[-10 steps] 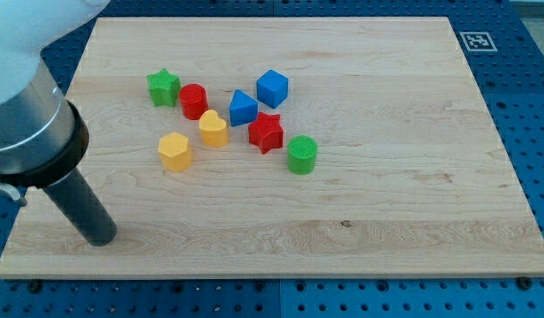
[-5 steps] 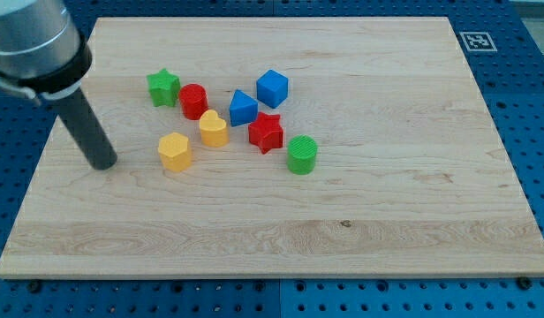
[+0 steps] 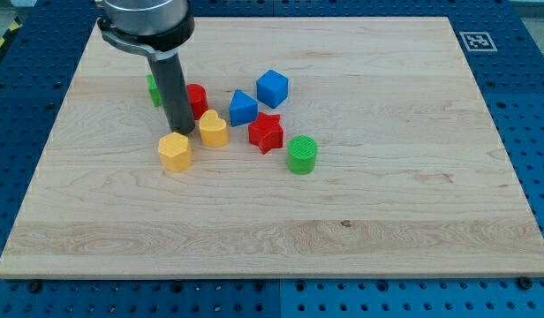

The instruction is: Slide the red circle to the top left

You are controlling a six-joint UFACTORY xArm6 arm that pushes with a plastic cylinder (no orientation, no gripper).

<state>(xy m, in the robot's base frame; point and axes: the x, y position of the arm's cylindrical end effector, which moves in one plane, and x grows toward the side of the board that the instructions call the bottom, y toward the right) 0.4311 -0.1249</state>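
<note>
The red circle (image 3: 198, 98) stands on the wooden board (image 3: 360, 203), left of centre toward the view's top. My tip (image 3: 182, 129) rests on the board just below and left of the red circle, between the yellow hexagon (image 3: 175, 151) and the yellow heart (image 3: 214, 129). The rod rises up over the green star (image 3: 152, 87), hiding most of it, and it touches or nearly touches the red circle's left side.
A blue triangular block (image 3: 243, 108), a blue cube (image 3: 272, 87), a red star (image 3: 266, 132) and a green cylinder (image 3: 301, 154) cluster to the right of the red circle. A fiducial tag (image 3: 478, 41) sits at the board's top right corner.
My tip has moved from the board's bottom left up and to the right, ending among the blocks beside the red circle. The blocks have not visibly moved.
</note>
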